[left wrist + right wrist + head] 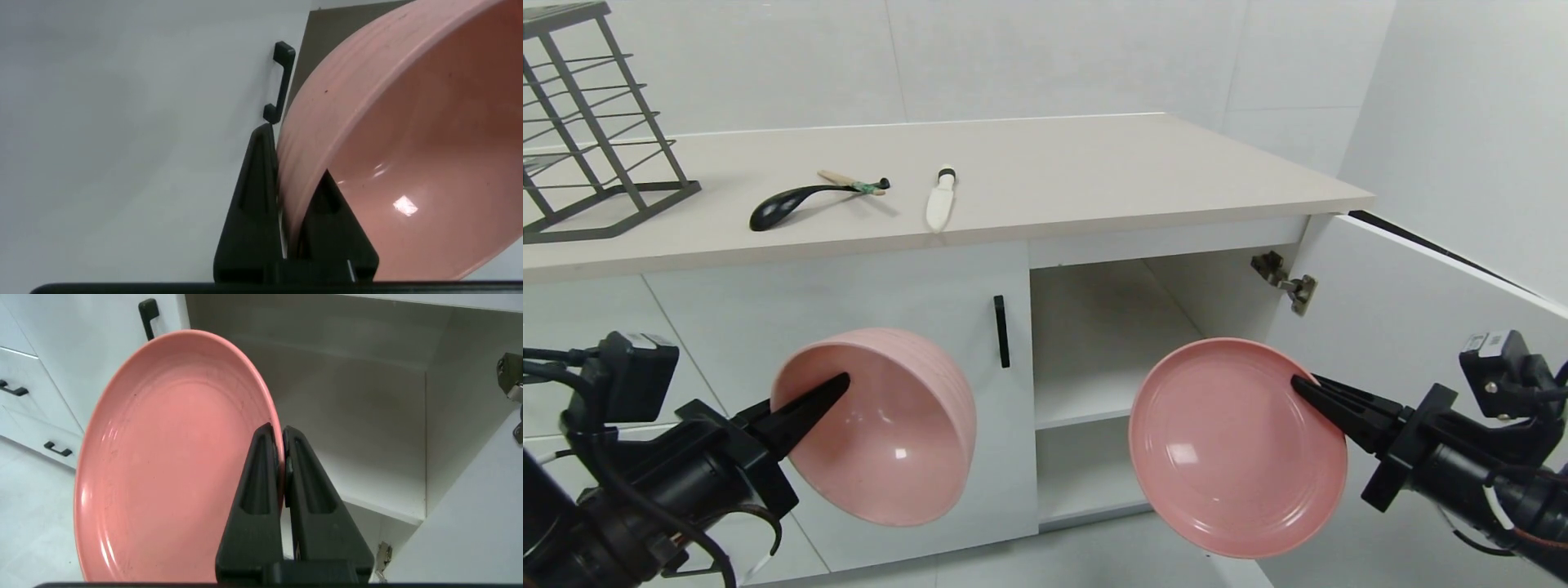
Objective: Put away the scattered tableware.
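Observation:
My left gripper (837,384) is shut on the rim of a pink bowl (890,429), held on its side in front of the closed cabinet door (849,302). In the left wrist view the bowl (409,139) has its rim clamped between the fingers (260,196). My right gripper (1298,384) is shut on the rim of a pink plate (1233,449), held upright before the open cabinet (1103,351). The right wrist view shows the plate (163,457) pinched in my right gripper (282,445). On the counter lie a black spoon (784,202), a wooden utensil (849,180) and a white knife (941,200).
A dark wire rack (580,131) stands at the counter's left end. The cabinet's right door (1421,327) is swung open beside my right arm. A shelf (1094,392) divides the open cabinet. A black handle (1001,331) is on the closed door.

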`<state>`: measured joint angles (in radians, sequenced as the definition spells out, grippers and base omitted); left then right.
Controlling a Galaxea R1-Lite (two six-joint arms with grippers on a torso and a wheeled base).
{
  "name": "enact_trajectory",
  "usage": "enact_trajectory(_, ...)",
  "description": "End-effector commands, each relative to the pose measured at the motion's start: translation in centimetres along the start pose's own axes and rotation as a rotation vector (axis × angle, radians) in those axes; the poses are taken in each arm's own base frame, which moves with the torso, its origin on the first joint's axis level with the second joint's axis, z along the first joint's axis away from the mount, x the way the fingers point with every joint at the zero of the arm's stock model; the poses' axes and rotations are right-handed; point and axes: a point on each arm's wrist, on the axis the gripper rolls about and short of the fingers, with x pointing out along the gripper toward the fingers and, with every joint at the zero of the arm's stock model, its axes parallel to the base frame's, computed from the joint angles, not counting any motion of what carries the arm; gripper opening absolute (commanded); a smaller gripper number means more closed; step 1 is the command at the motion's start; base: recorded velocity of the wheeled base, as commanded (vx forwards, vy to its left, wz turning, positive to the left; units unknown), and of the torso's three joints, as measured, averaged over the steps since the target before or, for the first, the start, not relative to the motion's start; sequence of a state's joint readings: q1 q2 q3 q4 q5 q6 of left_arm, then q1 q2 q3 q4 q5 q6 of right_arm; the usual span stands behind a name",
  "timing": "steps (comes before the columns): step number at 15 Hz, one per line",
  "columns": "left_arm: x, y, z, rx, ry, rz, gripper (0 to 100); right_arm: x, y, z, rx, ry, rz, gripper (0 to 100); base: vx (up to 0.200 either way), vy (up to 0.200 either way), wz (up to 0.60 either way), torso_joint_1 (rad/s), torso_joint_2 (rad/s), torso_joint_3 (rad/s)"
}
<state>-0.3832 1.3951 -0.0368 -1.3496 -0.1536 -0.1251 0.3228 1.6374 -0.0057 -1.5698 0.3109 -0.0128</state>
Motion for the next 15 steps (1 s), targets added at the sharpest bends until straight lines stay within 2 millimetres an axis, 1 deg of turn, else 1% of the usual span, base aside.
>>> enact_trajectory(1,0.05,0.01,-0.04,-0.001,0.002,0.0,0,0.02,0.01,0.0,-0.001,-0.001,0.001,0,0.0,0.0,0.0,0.0,0.0,0.0)
enact_trajectory(2,0.05,0.01,-0.03,-0.001,0.0,0.0,0,0.02,0.01,0.0,-0.001,-0.001,0.001,0,0.0,0.0,0.0,0.0,0.0,0.0)
enact_trajectory(3,0.05,0.01,-0.03,-0.001,0.0,0.0,0,0.01,-0.02,0.0,-0.003,-0.001,-0.002,0,0.0,0.0,0.0,-0.198,0.06,-0.217)
enact_trajectory(4,0.05,0.01,-0.03,-0.001,0.0,0.0,0,0.01,-0.05,0.0,-0.013,-0.001,-0.003,0,0.0,0.0,0.0,-0.461,0.08,-0.432)
enact_trajectory(8,0.05,0.01,-0.03,-0.001,0.0,0.0,0,0.02,-0.08,-0.03,-0.017,0.001,-0.005,0,0.0,0.0,0.0,-0.731,0.07,-0.59)
enact_trajectory(10,0.05,0.01,-0.03,-0.001,0.0,0.0,0,0.03,-0.08,-0.05,-0.017,0.002,-0.005,0,0.0,0.0,0.0,-0.689,0.01,-0.405)
enact_trajectory(11,0.05,0.01,-0.03,-0.002,0.0,0.0,0,0.06,-0.09,-0.03,-0.017,0.001,-0.005,0,0.0,0.0,0.0,-0.398,0.0,-0.251)
enact_trajectory(15,0.12,0.03,-0.1,-0.003,0.005,0.001,0,0.05,-0.24,0.0,-0.017,0.0,-0.012,0,0.0,0.0,0.0,-0.083,0.08,-0.127)
